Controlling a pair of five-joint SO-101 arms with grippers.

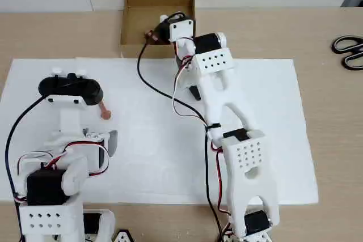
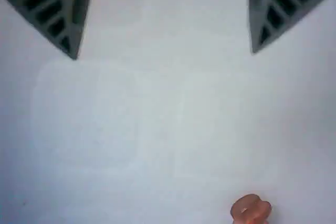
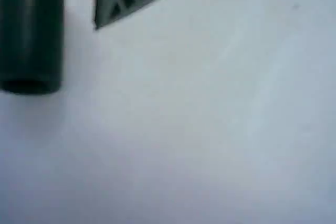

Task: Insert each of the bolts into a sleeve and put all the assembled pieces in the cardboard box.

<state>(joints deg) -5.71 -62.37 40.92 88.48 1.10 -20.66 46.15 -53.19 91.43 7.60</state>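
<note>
Left claw (image 2: pixel 164 53) hangs wide open over the white sheet (image 1: pixel 147 157), jaws spread and nothing between them, and the little copper-coloured bolt (image 2: pixel 251 209) lies just beside it, not yet inside the gap. From the high view that bolt (image 1: pixel 105 113) rests flat on the sheet's left part, nearer the middle than the left edge, head towards the near edge and shank angled away. Over to the right claw (image 3: pixel 105 11), parked above bare sheet with a dark green sleeve (image 3: pixel 31 30) just beside it, open end showing; whether the sleeve is gripped or merely alongside, I cannot tell. The right arm (image 1: pixel 227 100) stretches towards the sheet's far edge, and the cardboard box (image 1: pixel 129 21) waits just past that edge on the table (image 1: pixel 57 32). A pair of scissors (image 1: pixel 349 52) sits at the table's right edge, well out of play. Now, the handling: that bolt looks small, light and stiff, likely hard plastic, and the round head means it could roll or skid away under a sloppy pinch. My call is to take it across the shank close under the head, leaving the tip free for insertion. The sleeve looks rigid and smooth, so it may twist in a loose hold. A firm grip around its middle, with the open mouth kept clear, would suit best. Some pairing is already made on this evidence.
</note>
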